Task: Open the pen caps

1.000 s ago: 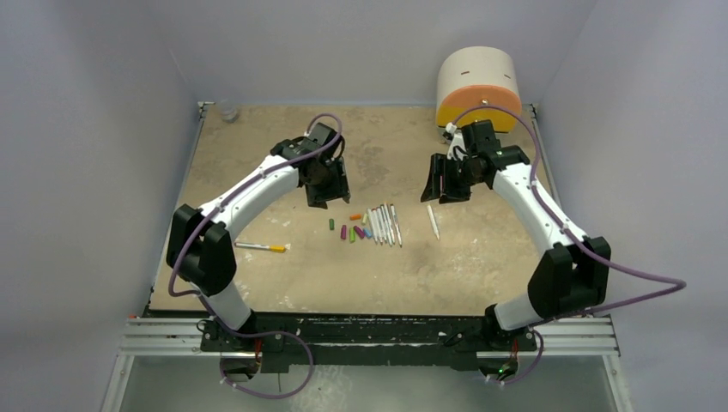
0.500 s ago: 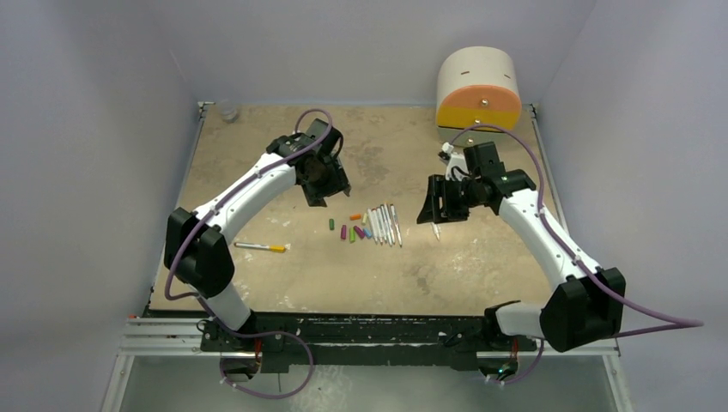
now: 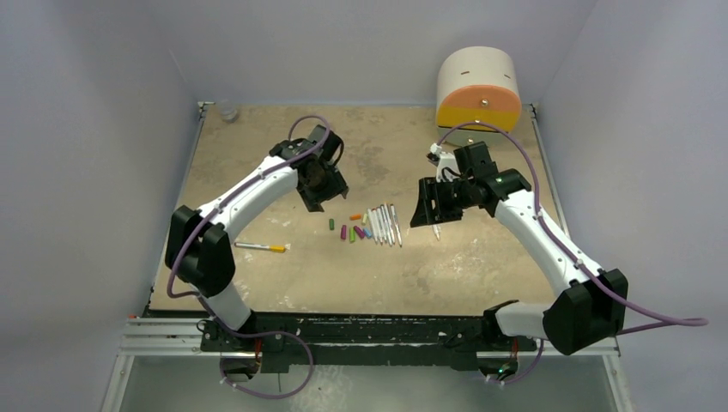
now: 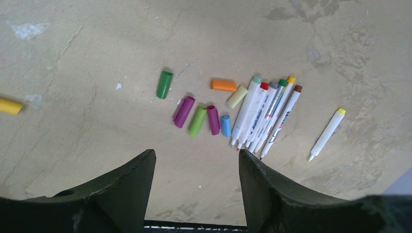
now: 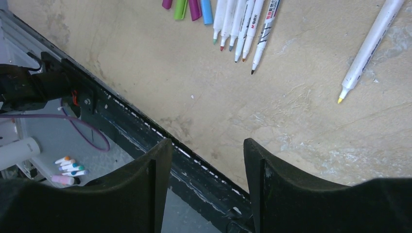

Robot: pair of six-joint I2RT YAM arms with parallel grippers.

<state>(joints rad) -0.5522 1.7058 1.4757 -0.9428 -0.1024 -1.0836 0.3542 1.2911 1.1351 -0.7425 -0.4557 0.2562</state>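
Pen caps (image 4: 197, 120): lying loose on desk (image 3: 386, 275) centre beside uncapped pens (image 4: 245, 111). Leaves one capped pen (image 3: 257, 246), crosswise at left, nearer left gripper (image 4: 195, 155). Left and right gripper (image 5: 206, 143): parted, holding nothing.

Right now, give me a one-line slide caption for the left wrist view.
Left gripper, jaws open and empty, above loose pen caps beside a row of uncapped pens, one yellow-ended pen lying apart.

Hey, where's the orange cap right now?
In the top view, the orange cap lies just left of the row of pens, on the far side of the other loose caps.
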